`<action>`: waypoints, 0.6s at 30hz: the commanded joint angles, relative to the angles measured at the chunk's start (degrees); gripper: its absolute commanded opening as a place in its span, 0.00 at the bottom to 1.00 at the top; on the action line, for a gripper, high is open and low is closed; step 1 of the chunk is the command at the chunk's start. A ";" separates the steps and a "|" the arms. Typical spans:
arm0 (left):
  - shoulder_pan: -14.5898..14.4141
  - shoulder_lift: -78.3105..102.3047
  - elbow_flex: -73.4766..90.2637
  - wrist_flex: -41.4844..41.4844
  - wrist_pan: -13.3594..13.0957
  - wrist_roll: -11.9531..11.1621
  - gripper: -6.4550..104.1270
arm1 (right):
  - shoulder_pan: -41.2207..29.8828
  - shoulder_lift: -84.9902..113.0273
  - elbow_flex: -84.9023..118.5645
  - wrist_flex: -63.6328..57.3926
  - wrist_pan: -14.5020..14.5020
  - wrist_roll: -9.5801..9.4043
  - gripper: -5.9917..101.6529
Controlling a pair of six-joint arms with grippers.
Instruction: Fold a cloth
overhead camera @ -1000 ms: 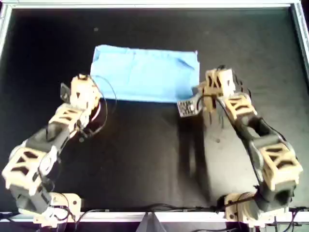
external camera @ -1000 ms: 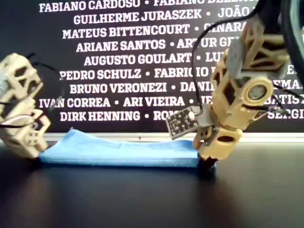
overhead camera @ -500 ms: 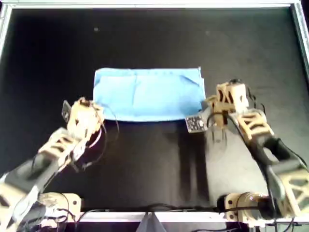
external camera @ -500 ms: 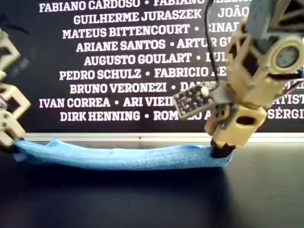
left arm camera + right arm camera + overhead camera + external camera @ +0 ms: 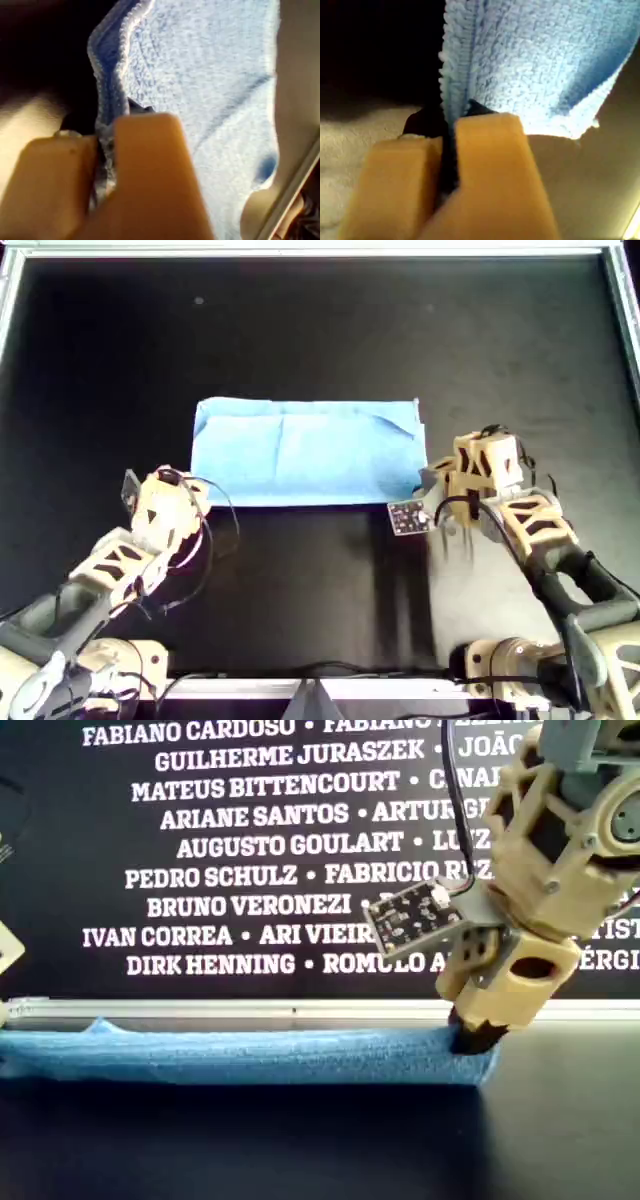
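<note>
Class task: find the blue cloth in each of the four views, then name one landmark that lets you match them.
Overhead view: the cloth lies mid-table as a folded rectangle.
Exterior view: a low blue band across the table, from the view's left edge to the gripper.
Left wrist view: its edge is pinched in the left gripper.
Right wrist view: its edge is pinched in the right gripper.
Shared landmark: the pinched near corners.

**Left end effector pinches the cloth's edge**

Tight in on the left end effector: two tan fingers pressed together on the stitched hem of the light-blue cloth. Beyond the fingertips the fabric spreads away, nubby and creased. Beside the hem, a dark surface.
</note>
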 commanded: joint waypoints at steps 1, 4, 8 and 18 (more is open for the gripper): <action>-0.97 3.08 0.00 0.00 -0.18 0.35 0.17 | -0.26 4.31 -0.53 0.88 -0.44 0.62 0.27; -0.97 3.69 1.49 0.00 -0.97 0.35 0.34 | -0.35 4.39 0.53 0.97 -0.44 -0.18 0.44; -0.97 9.67 5.36 0.09 -1.14 0.44 0.57 | -0.44 7.73 4.66 0.97 -0.44 -0.35 0.59; 0.09 40.08 22.94 0.09 -1.32 0.44 0.72 | -0.70 34.19 22.15 0.97 0.44 -0.35 0.65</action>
